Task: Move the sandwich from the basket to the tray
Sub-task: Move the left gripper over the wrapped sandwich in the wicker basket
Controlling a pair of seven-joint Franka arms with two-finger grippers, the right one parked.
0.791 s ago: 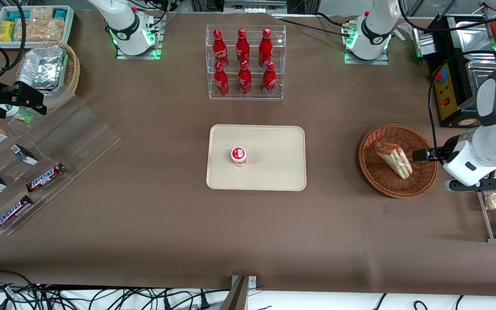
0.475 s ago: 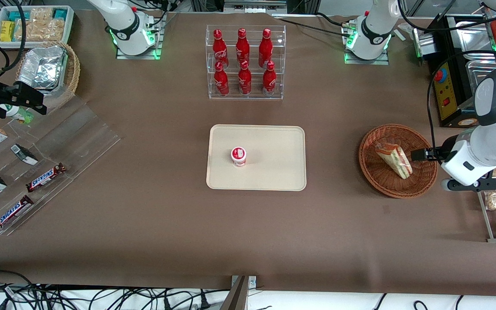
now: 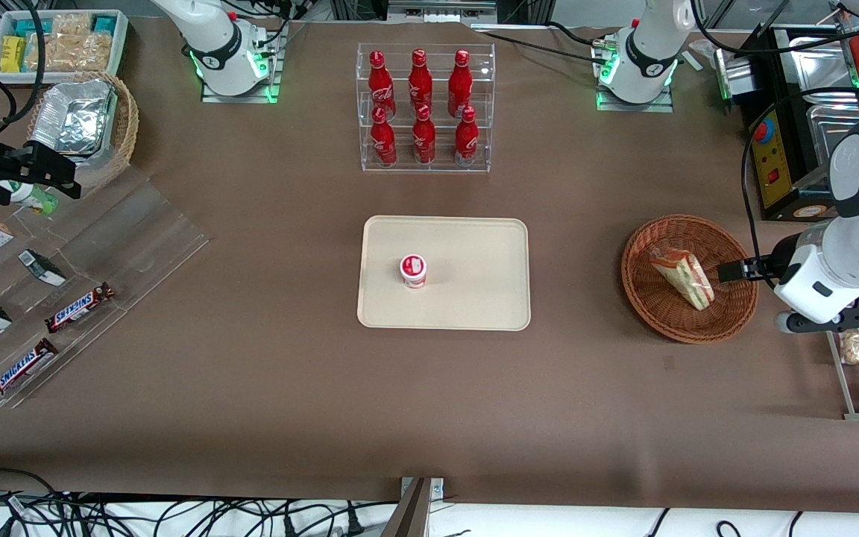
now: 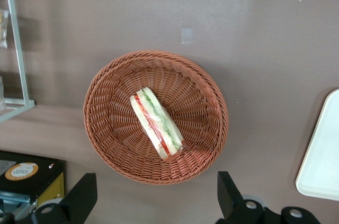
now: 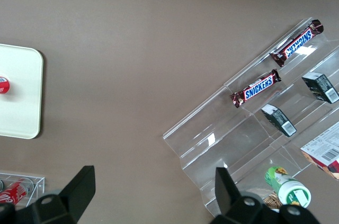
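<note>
Two fingers (image 4: pixel 79 198) of the gripper (image 4: pixel 153 200) stand wide apart and hold nothing. In the front view the gripper (image 3: pixel 730 271) hangs above the basket's (image 3: pixel 653 309) rim, at the edge toward the working arm's end of the table, and it touches nothing. One sandwich (image 3: pixel 683 277) lies in the middle of the basket (image 4: pixel 106 144). The arm (image 3: pixel 851 224) is bent over the table's end, its wrist pointing down. The tray (image 3: pixel 474 246) lies at the table's centre, well apart from the basket, with a small cup (image 3: pixel 413 270) on it.
</note>
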